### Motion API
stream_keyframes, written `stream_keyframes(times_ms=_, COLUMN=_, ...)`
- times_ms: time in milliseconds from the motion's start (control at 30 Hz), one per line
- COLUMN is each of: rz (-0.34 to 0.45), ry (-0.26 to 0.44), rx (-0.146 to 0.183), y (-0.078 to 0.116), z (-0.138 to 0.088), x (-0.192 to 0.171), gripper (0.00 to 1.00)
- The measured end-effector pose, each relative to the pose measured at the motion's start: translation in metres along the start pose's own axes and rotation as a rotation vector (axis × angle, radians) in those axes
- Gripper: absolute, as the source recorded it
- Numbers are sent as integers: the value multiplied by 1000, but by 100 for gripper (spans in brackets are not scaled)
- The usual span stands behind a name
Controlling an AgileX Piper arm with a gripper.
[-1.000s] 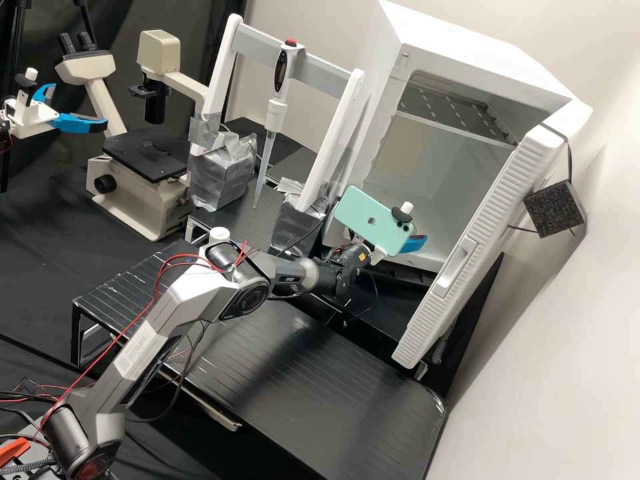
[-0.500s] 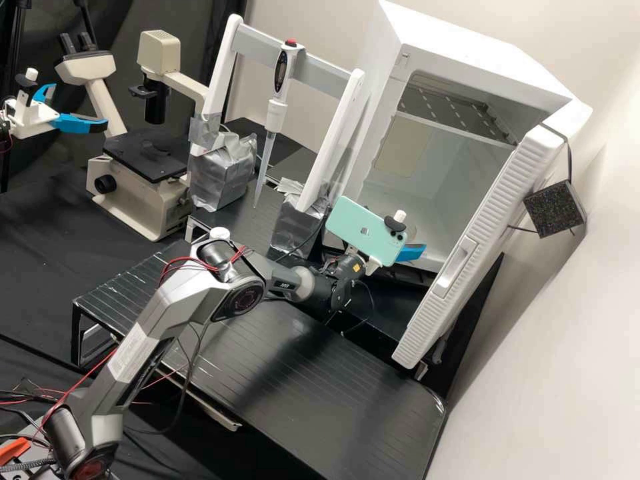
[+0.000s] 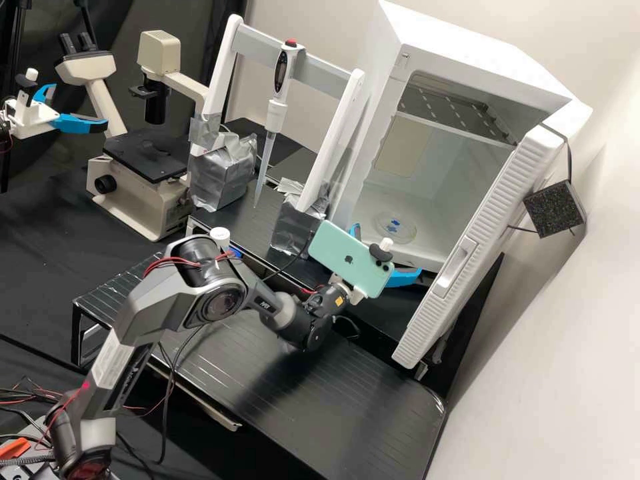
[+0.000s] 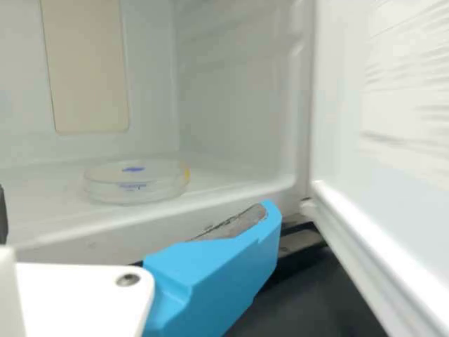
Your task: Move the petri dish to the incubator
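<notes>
And here's the claw [image 3: 387,251], its curved blue fingers [image 4: 210,274] spread apart, one wearing a rough grey pad [image 4: 238,224], with the round, see-through dish [image 3: 396,228] lying flat just ahead, inside the white incubator [image 3: 460,40], whose ribbed door [image 3: 490,220] stands open beside the claw.

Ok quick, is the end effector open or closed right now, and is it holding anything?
End effector: open, holding nothing; the petri dish rests inside the incubator.
</notes>
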Motion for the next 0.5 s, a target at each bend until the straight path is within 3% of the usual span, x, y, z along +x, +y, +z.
stream_keyframes(times_ms=200, rz=59, ry=-20, rx=33, y=15, z=-8, x=-59, gripper=100)
stream_keyframes(times_ms=367, rz=83, ry=-36, rx=67, y=20, z=-36, x=-114, gripper=100)
stream_keyframes(times_ms=500, rz=90, ry=4, rx=58, y=11, z=-65, x=-151, gripper=100)
